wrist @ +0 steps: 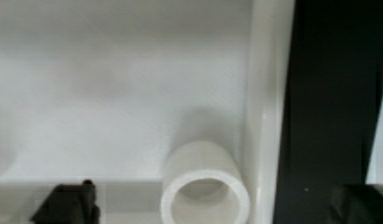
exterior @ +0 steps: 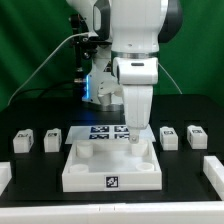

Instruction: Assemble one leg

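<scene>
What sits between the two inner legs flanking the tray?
Exterior view, from view-left inner leg to view-right inner leg: marker board, back rim of the tray, and the claw.

Green bkgd wall (exterior: pixel 22 30), black tabletop (exterior: pixel 35 112), even light.

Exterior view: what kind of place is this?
Probably a lab robot cell: green backdrop behind a black table, Panda arm over it, tagged white legs and a marker board laid out.
</scene>
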Robot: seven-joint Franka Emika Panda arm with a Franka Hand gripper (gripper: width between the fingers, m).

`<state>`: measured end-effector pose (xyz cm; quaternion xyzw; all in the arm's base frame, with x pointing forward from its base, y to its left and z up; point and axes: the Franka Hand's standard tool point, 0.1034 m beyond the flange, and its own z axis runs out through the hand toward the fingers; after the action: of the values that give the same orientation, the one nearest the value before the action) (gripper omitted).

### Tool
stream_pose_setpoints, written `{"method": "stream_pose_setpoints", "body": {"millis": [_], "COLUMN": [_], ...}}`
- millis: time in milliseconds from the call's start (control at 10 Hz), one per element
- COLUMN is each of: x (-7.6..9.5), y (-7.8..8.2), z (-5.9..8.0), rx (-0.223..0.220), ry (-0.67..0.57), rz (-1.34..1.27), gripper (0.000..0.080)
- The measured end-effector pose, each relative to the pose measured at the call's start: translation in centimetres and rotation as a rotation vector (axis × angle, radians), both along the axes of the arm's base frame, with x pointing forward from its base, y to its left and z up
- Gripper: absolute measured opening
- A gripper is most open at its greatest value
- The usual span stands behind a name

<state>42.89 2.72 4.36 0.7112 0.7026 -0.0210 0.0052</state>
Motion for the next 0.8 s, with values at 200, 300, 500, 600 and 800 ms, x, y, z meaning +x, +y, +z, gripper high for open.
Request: {"method": "stream_pose_setpoints", "body": {"millis": [200, 300, 500, 600, 800], "x": [0.0, -0.5, -1.6, -1.8, -1.7], "y": [-0.2, -1.0, -2.6, -3.1, -3.7], "z": [0.0, -0.3, -1.6, -2.4, -3.2], "rx": [0.000, -0.002, 0.003, 0.006, 0.009], "ry": [0.001, 0.011, 0.030, 0.043, 0.052], "rz": [-0.003, 0.011, -0.016, -0.026, -0.042], "gripper": [0.0650, 0.0650, 0.0650, 0.0650, 0.0650]}}
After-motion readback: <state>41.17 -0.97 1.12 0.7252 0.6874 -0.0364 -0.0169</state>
